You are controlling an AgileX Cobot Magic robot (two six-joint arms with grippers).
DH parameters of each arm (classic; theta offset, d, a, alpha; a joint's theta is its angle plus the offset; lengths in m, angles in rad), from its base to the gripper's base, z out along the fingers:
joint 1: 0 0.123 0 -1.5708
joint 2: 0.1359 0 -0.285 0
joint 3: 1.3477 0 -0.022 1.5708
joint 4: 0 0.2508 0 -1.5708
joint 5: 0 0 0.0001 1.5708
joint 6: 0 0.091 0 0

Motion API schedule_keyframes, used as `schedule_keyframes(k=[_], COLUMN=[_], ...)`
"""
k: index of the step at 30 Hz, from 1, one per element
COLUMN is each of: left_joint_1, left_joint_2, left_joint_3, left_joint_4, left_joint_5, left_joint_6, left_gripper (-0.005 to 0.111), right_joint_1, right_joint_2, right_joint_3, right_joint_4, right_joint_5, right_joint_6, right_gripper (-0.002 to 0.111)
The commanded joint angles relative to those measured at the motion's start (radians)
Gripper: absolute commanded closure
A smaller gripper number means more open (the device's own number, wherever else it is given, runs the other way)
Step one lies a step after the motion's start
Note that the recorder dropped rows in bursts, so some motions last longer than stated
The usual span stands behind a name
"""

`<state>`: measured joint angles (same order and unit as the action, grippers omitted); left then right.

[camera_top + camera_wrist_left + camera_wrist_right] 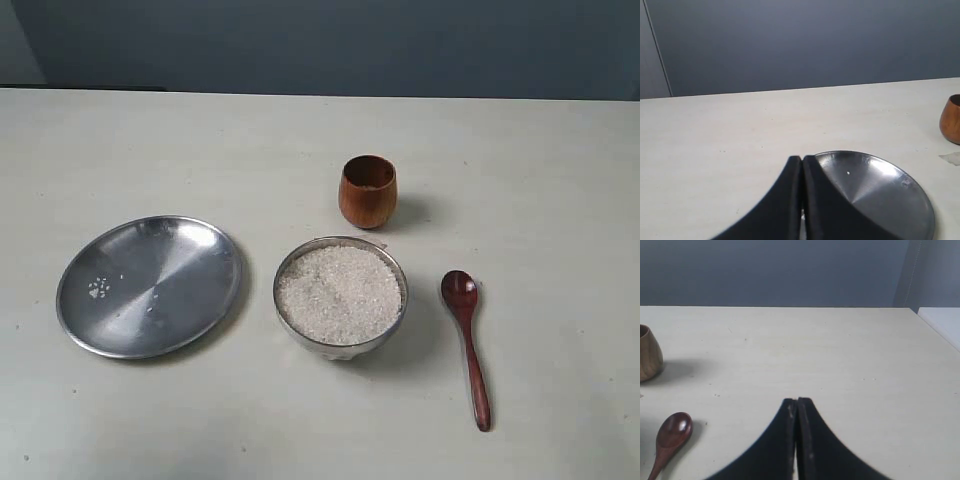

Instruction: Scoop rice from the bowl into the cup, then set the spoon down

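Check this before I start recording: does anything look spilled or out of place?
A few stray rice grains lie on the steel plate, toward its left side, outside the bowl. Otherwise the cup stands upright and the spoon lies flat beside the bowl.

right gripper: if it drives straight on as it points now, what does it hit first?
Looks free of objects. The shut right gripper points over bare table; the spoon and cup lie off to one side. If tilted down, it would likely meet the table first; depth is unclear.
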<state>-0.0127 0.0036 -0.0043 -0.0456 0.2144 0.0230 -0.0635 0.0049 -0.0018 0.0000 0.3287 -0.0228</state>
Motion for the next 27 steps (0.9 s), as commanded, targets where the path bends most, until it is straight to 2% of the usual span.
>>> schedule_keyframes(k=[1,20,27], left_joint_1=[-0.007,-0.007,-0.007], left_joint_2=[-0.004,-0.004,-0.004], left_joint_3=[0.004,0.004,0.004], left_joint_4=[-0.012,-0.003,-0.003], left_joint_5=[-0.011,-0.007,-0.007], left_joint_6=[-0.006,-0.004,-0.004], left_gripper=[0.106,0.106,0.106], right_joint_1=[-0.004,-0.004,-0.004], right_joint_2=[-0.005,-0.005,-0.005], right_joint_3=[0.002,0.002,0.002], right_joint_4=[0.0,0.0,0.014], right_joint_5=[-0.01,-0.01,-0.112], right_joint_6=[0.001,0.001,0.001], right_gripper=[0.108,0.108,0.108])
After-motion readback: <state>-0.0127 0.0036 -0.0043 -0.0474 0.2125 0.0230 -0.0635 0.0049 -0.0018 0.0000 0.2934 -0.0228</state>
